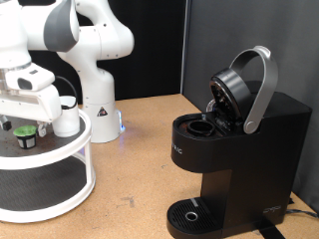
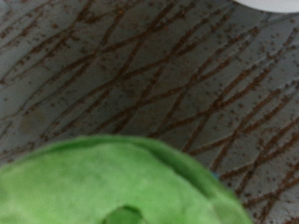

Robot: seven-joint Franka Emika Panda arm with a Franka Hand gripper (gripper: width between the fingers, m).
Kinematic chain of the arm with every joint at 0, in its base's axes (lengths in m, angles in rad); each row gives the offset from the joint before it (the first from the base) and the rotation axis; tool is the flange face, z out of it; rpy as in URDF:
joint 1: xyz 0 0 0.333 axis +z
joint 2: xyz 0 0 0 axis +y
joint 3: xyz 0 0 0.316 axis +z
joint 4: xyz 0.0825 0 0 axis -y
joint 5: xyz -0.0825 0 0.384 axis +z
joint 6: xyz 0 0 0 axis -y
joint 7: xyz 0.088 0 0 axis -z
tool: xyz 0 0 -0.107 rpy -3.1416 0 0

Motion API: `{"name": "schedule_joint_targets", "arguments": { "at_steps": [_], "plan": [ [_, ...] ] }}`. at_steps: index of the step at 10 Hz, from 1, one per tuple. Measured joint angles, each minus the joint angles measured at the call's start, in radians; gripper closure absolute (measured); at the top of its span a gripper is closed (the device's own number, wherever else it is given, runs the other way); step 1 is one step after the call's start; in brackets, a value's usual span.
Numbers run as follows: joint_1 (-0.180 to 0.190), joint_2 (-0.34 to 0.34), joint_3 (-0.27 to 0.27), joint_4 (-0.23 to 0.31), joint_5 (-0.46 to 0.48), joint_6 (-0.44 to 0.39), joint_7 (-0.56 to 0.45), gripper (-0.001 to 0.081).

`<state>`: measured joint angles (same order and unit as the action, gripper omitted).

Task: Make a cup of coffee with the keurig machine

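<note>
The gripper (image 1: 22,119) hovers over the green-topped pod (image 1: 24,133) on the round stand (image 1: 60,164) at the left; I cannot tell how its jaws stand. The cup (image 1: 66,118) sits just right of the pod. The keurig machine (image 1: 234,149) stands well apart at the right, lid apparently raised.

The keurig machine (image 1: 234,149) looks like matt black plastic w/ a smooth grey lid handle (image 1: 261,90) and a shiny ring at the drip base (image 1: 189,214). The cup (image 1: 66,115) is smooth, shiny white, prob. ceramic, and the robot arm (image 1: 85,35) is glossy white plastic w/ grey joints. The table (image 1: 140,149) is flat, matt brown like wood board; the wrist view shows a dull grey surface (image 2: 140,75) w/ thin brown scratchy lines, and the pod top (image 2: 103,182) is soft, matt green.
</note>
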<state>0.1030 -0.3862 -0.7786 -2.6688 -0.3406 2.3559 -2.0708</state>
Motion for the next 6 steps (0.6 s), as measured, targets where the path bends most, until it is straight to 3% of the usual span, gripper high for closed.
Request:
{"name": "schedule_joint_targets", "arguments": {
  "at_steps": [5, 6],
  "plan": [
    [0.005, 0.021, -0.011, -0.006, 0.030, 0.018, -0.010, 0.0030],
    [0.005, 0.021, -0.013, -0.006, 0.036, 0.018, -0.016, 0.0213]
  ]
}}
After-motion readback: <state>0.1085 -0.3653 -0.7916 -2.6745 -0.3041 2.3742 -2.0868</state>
